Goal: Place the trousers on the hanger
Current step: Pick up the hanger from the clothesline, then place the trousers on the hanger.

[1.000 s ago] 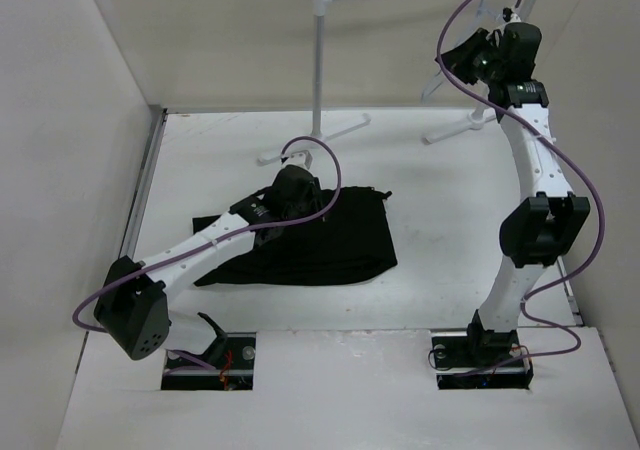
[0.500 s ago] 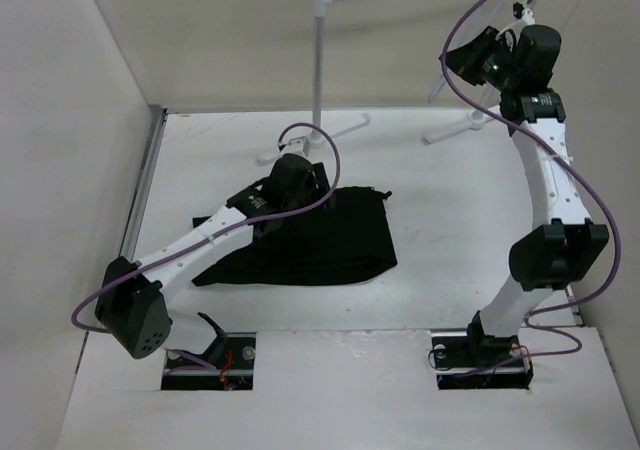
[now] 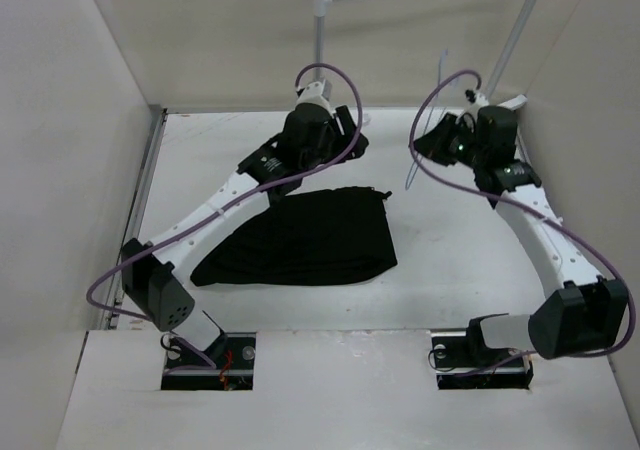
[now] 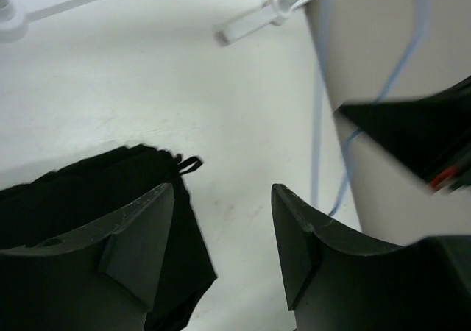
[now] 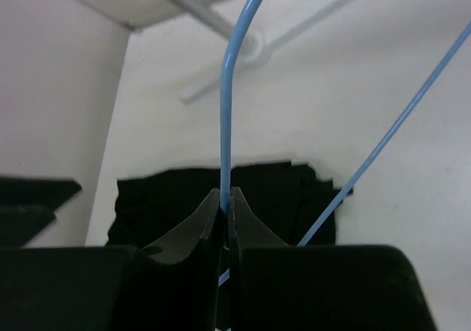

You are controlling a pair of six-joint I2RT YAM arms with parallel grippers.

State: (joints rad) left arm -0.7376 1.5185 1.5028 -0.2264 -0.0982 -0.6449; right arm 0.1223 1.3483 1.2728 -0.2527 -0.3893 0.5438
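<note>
The black trousers (image 3: 300, 240) lie folded on the white table, left of centre. My left gripper (image 3: 348, 140) hovers above the table behind their far right corner, open and empty; its wrist view shows the gripper (image 4: 221, 198) over the trousers' edge (image 4: 73, 191) and bare table. My right gripper (image 3: 430, 142) is shut on the thin pale blue hanger (image 3: 415, 173) and holds it in the air to the right of the left gripper. In the right wrist view the gripper (image 5: 225, 198) pinches the hanger wire (image 5: 225, 110), with the trousers (image 5: 272, 191) below. The hanger wire (image 4: 316, 125) also shows in the left wrist view.
A white tube garment rack (image 3: 320, 50) stands at the back, its feet (image 3: 355, 122) on the table behind my left gripper. Both feet show in the left wrist view (image 4: 257, 22) and one in the right wrist view (image 5: 294, 29). Walls close in the table on the left, back and right.
My left gripper has lifted off the trousers and moved back and to the right. My right gripper has come down from the rack bar with the hanger, toward the table's middle.
</note>
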